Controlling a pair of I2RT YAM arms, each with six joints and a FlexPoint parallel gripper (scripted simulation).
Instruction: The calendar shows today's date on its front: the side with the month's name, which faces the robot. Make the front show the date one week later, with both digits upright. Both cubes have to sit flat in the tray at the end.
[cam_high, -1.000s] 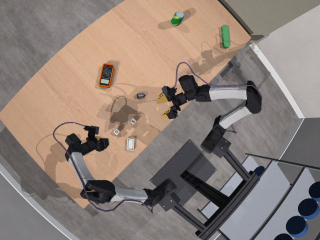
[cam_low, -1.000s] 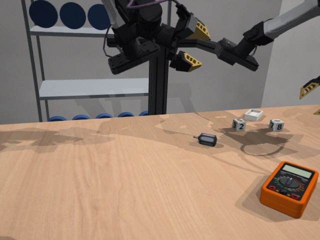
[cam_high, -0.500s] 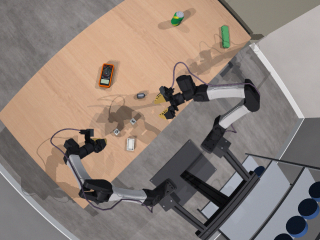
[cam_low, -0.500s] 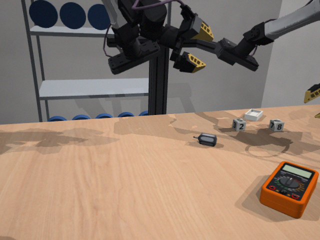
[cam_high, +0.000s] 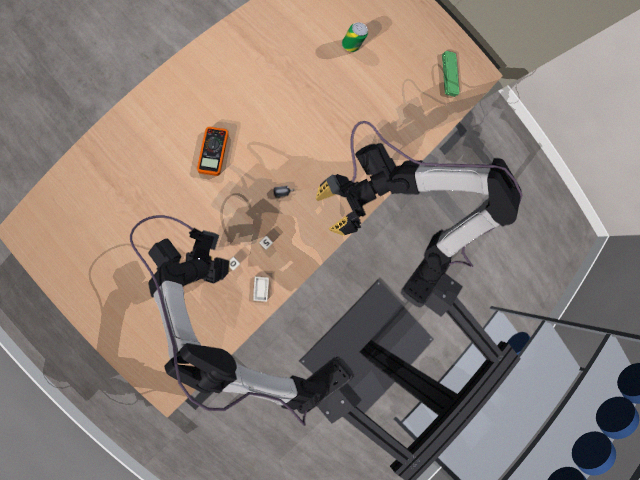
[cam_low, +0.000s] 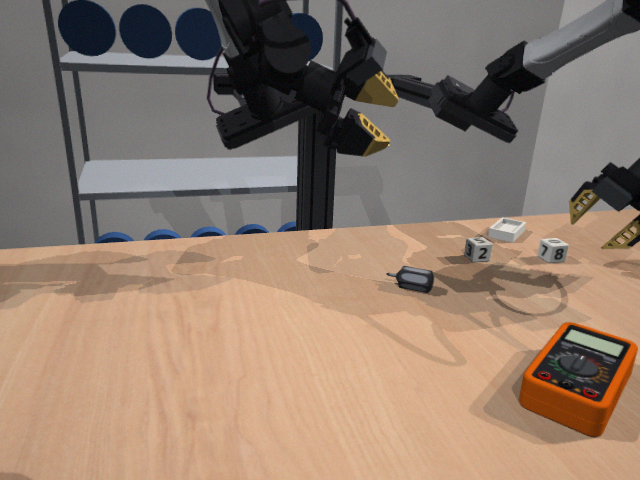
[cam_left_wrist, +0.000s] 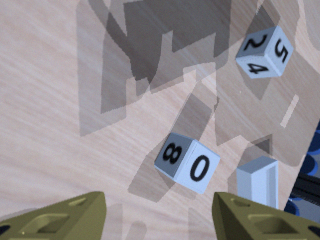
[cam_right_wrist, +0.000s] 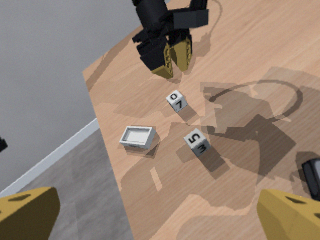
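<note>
Step in hand, as I judge it: picking up the first cube for re-seating. The small white open-topped rectangular tray (cam_high: 261, 296) (cam_low: 505, 235) (cam_left_wrist: 245, 182) (cam_right_wrist: 135, 145) holds neither cube. The white cube with a black 0 on top (cam_high: 233, 263) (cam_low: 553, 250) (cam_left_wrist: 187, 162) (cam_right_wrist: 176, 101) rests on the wooden tabletop (cam_high: 155, 129) (cam_low: 206, 361) (cam_left_wrist: 45, 125) (cam_right_wrist: 250, 50) at about half past ten from the tray in the top view; the exterior view gives its 7 and 8 sides. The white cube with a black 5 on top (cam_high: 266, 242) (cam_low: 477, 249) (cam_left_wrist: 265, 52) (cam_right_wrist: 197, 142) sits at about twelve from the tray, with 3 and 2 readable in the exterior view. Left gripper (cam_high: 217, 254) (cam_low: 588, 235) (cam_left_wrist: 159, 215) (cam_right_wrist: 176, 74): fingers part-way open, nothing between them, near the 0 cube at its ten o'clock. Right gripper (cam_high: 325, 213) (cam_low: 392, 124) (cam_right_wrist: 159, 215): fingers wide, holding nothing, at two o'clock from the 5 cube and raised well off the tabletop. Next move probably calls for the left fingers to line up square with two opposite sides of the 0 cube, come down around it, then close. Risk: an off-angle approach could spin or tip it and change the presented digit. Target date not established: month name not legible to me here. Before each release, the wanted digit should face the robot upright, cube flat in the tray.
</note>
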